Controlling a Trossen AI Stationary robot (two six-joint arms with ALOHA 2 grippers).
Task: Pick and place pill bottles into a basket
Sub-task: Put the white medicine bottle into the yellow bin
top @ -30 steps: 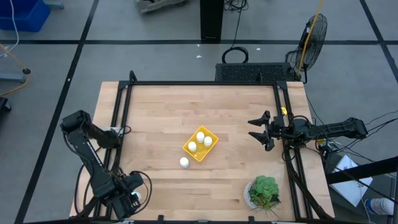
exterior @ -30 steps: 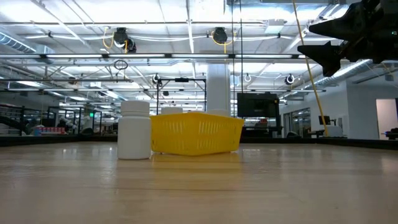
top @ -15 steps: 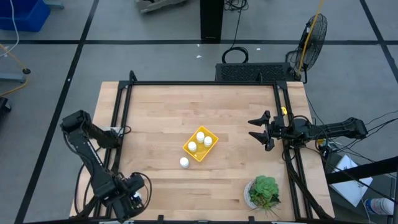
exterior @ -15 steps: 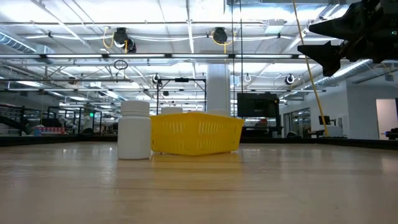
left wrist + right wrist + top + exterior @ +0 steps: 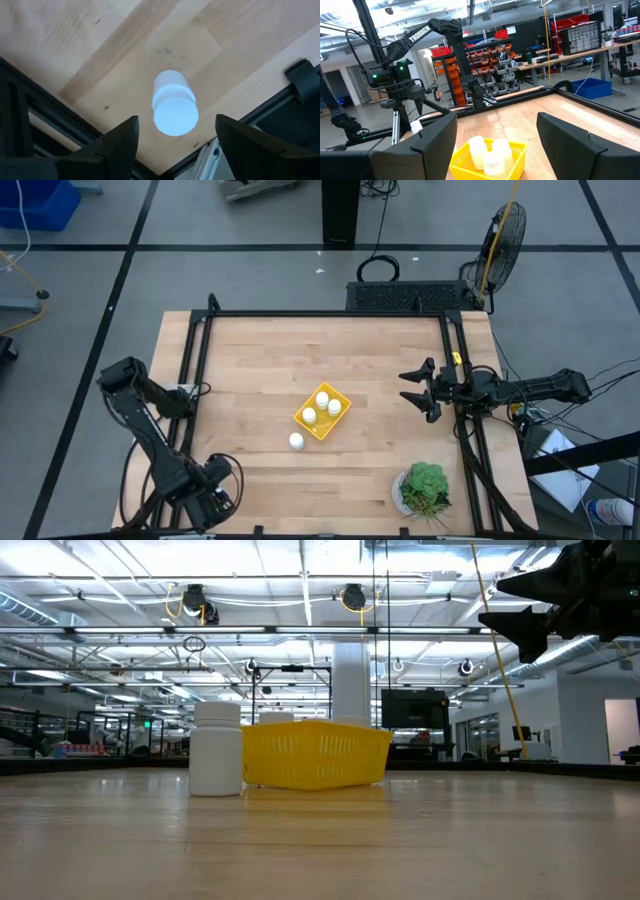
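Observation:
The yellow basket sits mid-table and holds three white pill bottles; it also shows in the low view and the right wrist view. One bottle stands on its base on the table beside the basket, and shows in the low view. Another bottle stands upright near the table's near left corner. My left gripper is open above it, one finger on either side, not touching. In the high view my left gripper hides that bottle. My right gripper is open and empty, raised at the table's right side.
A white pot with a green plant stands at the near right. A black frame rail runs along the table edge close to the corner bottle. Bare wood lies between the basket and the far edge.
My left gripper has shifted a little toward the table's near edge, over the corner bottle. That bottle showed beside the gripper in the high view a second ago and is now hidden under it.

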